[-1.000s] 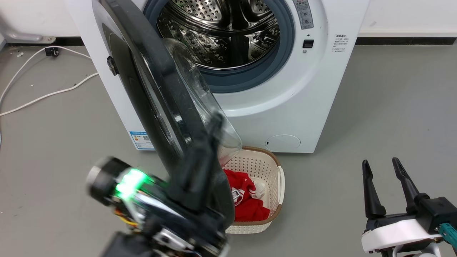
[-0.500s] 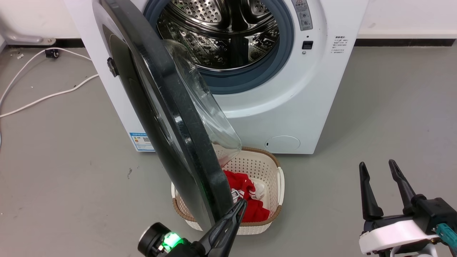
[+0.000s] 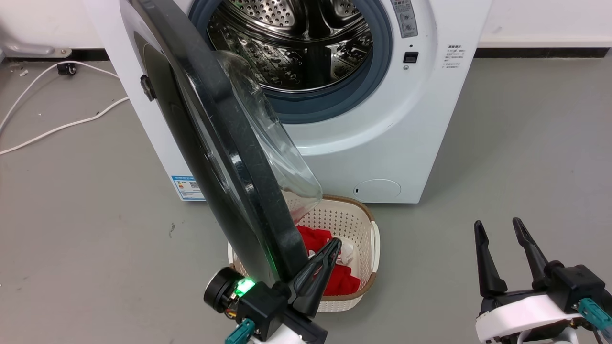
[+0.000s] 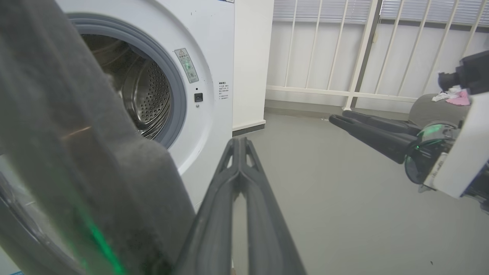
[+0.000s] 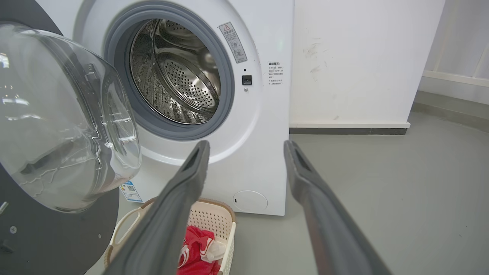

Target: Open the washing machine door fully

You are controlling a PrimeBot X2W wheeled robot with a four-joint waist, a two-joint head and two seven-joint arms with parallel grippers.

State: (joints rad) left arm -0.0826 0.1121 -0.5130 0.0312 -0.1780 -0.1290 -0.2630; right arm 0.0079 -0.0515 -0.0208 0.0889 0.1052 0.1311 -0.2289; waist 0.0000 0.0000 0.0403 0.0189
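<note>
The washing machine (image 3: 382, 143) is a white front-loader with its steel drum (image 3: 296, 43) exposed. The washing machine door (image 3: 229, 143), black-rimmed with a clear glass bowl (image 3: 282, 153), stands swung out toward me, hinged on the left. My left gripper (image 3: 336, 241) is shut and empty, just right of the door's lower edge; whether it touches the rim I cannot tell. In the left wrist view my left gripper (image 4: 238, 140) points past the blurred door rim (image 4: 76, 152). At the lower right my right gripper (image 3: 497, 223) stands open and empty, apart from the machine. My right gripper (image 5: 246, 145) points toward the machine's front and the floor to its right.
A cream basket (image 3: 366, 224) holding a red garment (image 3: 339, 282) sits on the floor under the door's lower edge. White cables (image 3: 62, 126) trail across the grey floor at the left. Open floor lies right of the machine.
My left arm dropped from in front of the door toward the bottom of the view, its shut fingers now beside the door's lower edge. The door's angle looks unchanged.
</note>
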